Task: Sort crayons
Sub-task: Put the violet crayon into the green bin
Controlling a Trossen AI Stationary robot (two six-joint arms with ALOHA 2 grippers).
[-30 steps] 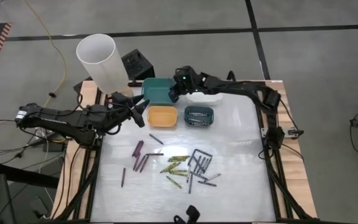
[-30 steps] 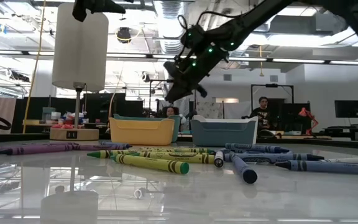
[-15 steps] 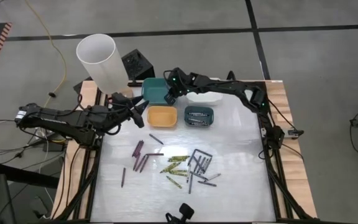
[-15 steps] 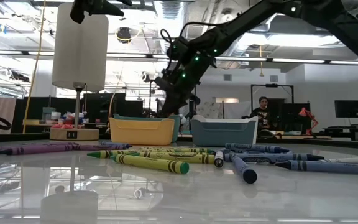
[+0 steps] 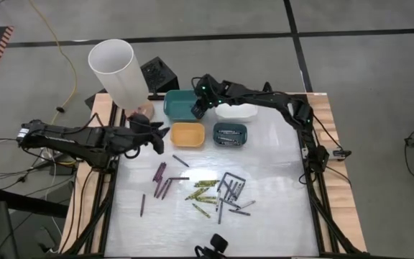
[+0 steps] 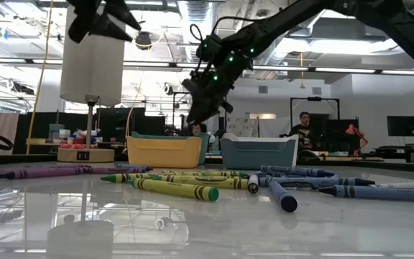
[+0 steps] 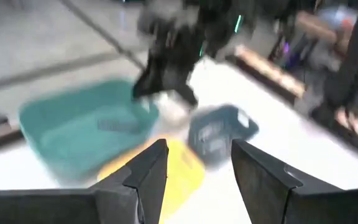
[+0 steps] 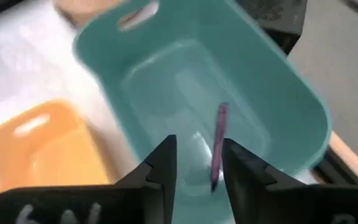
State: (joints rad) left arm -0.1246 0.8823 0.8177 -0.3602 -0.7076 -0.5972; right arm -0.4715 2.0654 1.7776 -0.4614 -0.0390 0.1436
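Right gripper (image 5: 198, 109) hung over the teal bin (image 5: 177, 101) at the bench's far edge, fingers apart, nothing between them; a purple crayon (image 8: 217, 144) lay inside the bin, judged just dropped. Left gripper (image 5: 157, 134) hovered near the far-left corner beside the yellow bin (image 5: 187, 134), fingers apart and empty. Most of the other crayons (image 5: 205, 191) lay loose mid-bench toward the near edge: purple to the left, yellow-green in the middle, grey and blue to the right. Main risk, as I read it: both arms were crowded around the bins at the far edge, with the left gripper close to the right one, so a reach to the pile by both at once could clash. Second risk: the right fingers hung above the teal bin, so a low sideways pull-out could drag or tip it into the yellow bin or the white bin (image 5: 236, 111). Third: the grey and blue crayons overlapped, so a pinch there could lift two or scatter them. Open room was good over the near half of the bench and along its right edge; the tall white tube (image 5: 117, 72) stood past the far-left corner, hemming in the left arm.
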